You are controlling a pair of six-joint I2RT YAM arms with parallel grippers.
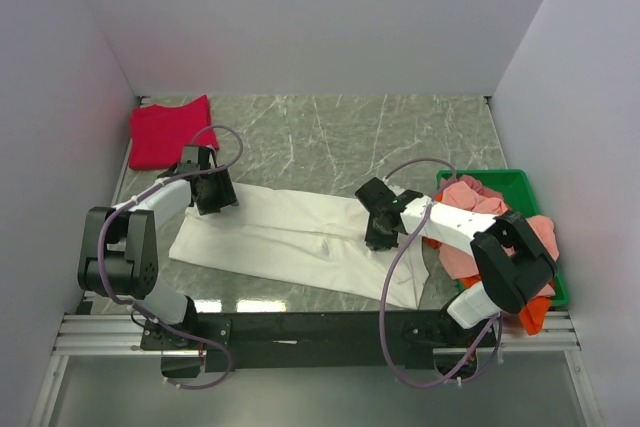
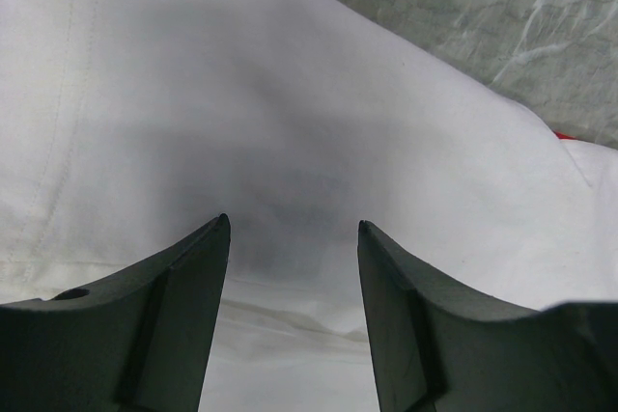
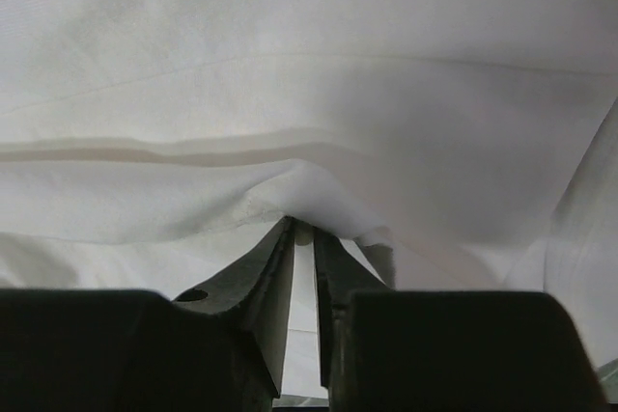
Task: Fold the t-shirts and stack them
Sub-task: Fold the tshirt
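Note:
The large white t-shirt (image 1: 290,232) lies folded into a long band across the middle of the table. My left gripper (image 1: 212,197) hovers over its far left end, jaws open, with white cloth (image 2: 290,123) below and nothing between the fingers. My right gripper (image 1: 378,232) is at the shirt's right part, shut on a pinched fold of the white cloth (image 3: 309,190). A crimson t-shirt (image 1: 170,132) lies folded at the far left. Salmon-pink (image 1: 470,207) and orange (image 1: 533,315) shirts are heaped in the bin.
A green plastic bin (image 1: 520,182) stands at the right edge of the table. The marble tabletop (image 1: 330,132) shows behind the white shirt. White walls close in the left, back and right sides.

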